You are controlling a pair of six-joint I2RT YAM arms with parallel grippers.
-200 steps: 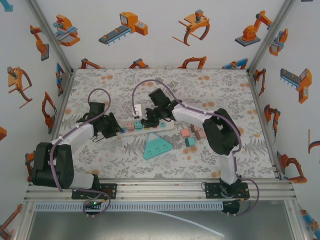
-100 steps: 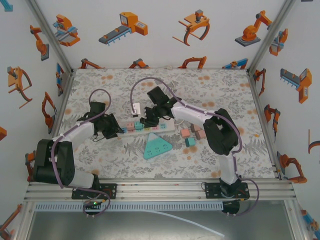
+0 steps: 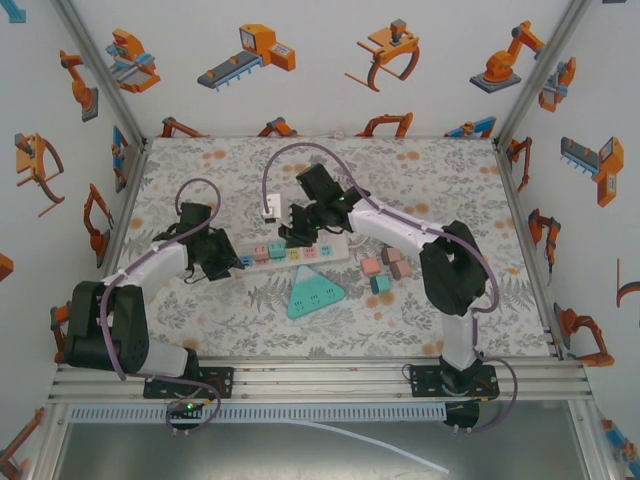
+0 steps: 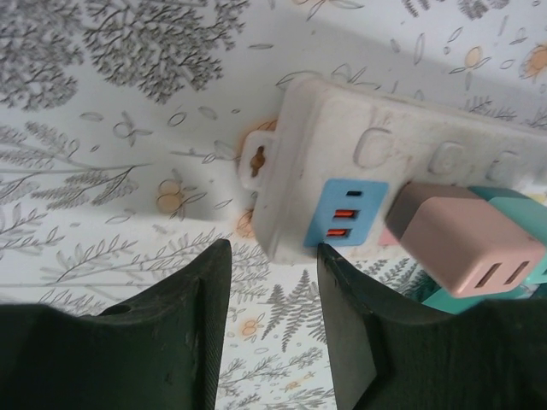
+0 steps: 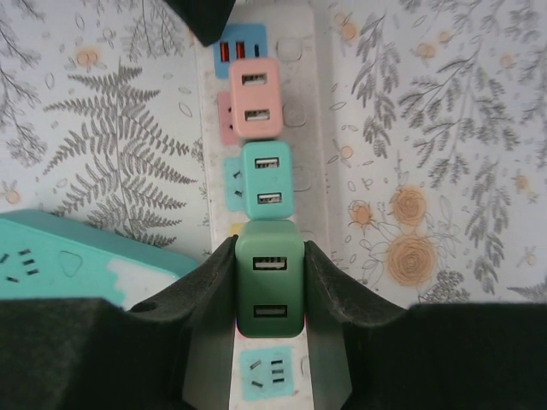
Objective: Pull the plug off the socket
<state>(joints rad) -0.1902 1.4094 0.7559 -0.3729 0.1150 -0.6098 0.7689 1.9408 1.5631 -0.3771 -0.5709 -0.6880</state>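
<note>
Right wrist view: right gripper [image 5: 269, 278] clamps the green plug [image 5: 269, 295], lower centre. Already pulled off. Left gripper [image 4: 272, 256], jaws apart, should pin the power strip [image 5: 303, 102].

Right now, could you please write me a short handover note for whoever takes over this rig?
Left gripper: jaws open at the end of the white power strip.
Right gripper: jaws shut on the green plug, which is now out of the strip, next to the teal plug and pink plug.
Done: grasp and pull.
To do: set the green plug down.
</note>
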